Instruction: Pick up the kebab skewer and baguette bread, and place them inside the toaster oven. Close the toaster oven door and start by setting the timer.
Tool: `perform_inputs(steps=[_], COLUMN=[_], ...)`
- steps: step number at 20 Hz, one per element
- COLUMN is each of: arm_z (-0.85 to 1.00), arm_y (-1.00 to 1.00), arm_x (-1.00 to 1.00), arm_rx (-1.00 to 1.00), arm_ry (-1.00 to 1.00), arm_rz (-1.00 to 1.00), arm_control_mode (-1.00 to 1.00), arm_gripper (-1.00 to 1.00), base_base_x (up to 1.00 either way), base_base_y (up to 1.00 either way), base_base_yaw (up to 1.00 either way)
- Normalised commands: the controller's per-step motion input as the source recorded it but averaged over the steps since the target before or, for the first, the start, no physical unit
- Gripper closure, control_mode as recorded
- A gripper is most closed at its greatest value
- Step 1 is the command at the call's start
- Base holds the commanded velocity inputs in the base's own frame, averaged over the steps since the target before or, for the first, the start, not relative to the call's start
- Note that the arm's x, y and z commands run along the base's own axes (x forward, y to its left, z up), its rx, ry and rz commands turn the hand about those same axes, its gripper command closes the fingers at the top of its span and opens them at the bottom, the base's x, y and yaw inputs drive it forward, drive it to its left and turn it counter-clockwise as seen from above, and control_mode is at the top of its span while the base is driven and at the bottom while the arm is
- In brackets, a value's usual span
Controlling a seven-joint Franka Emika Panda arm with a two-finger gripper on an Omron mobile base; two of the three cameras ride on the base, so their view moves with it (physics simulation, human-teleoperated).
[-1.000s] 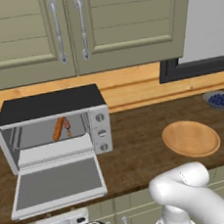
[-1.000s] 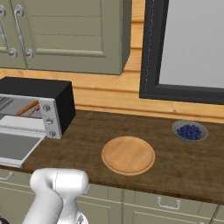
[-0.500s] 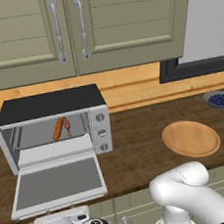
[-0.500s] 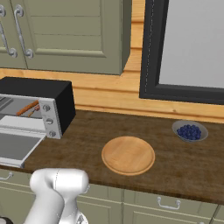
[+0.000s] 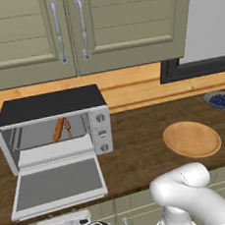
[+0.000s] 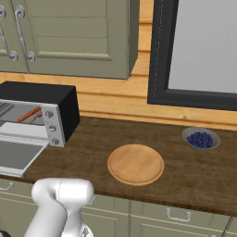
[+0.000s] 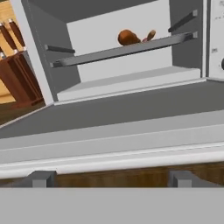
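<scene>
The silver toaster oven [image 5: 52, 126] stands at the counter's left with its door [image 5: 58, 182] lying open and flat. On the rack inside lie the orange-brown baguette bread [image 5: 58, 129] and, just right of it, the kebab skewer [image 5: 68, 128]. From the hand view I look up over the door's bar handle [image 7: 109, 159] at the ends of the baguette bread [image 7: 127, 37] and the kebab skewer [image 7: 151, 35]. My gripper [image 7: 110, 179] is open and holds nothing, low in front of the door's front edge and just below the handle. The oven [image 6: 51, 115] also sits at the left of the right base view.
A round wooden board [image 5: 191, 139] lies on the counter right of the oven, and a bowl of blueberries [image 5: 220, 100] sits at the back right. A knife block [image 7: 13, 65] stands left of the oven. Cabinet doors hang above.
The hand below the counter edge has shifted slightly to the right. The oven, its door and the food inside have not moved.
</scene>
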Motion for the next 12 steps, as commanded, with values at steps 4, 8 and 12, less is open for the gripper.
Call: perform_inputs(steps=[4, 8, 12], arm_z=[-0.02, -0.2, -0.21], arm_y=[-0.01, 0.0, 0.0], arm_x=[0.27, 0.01, 0.0], arm_rx=[0.03, 0.0, 0.01], arm_ry=[0.0, 0.0, 0.0], arm_rz=[0.0, 0.0, 0.0], arm_control_mode=[-1.0, -1.0, -1.0], arm_gripper=[-1.0, -1.0, -1.0], base_base_x=[0.0, 0.0, 0.0], base_base_y=[0.0, 0.0, 0.0], base_base_yaw=[0.0, 0.0, 0.0])
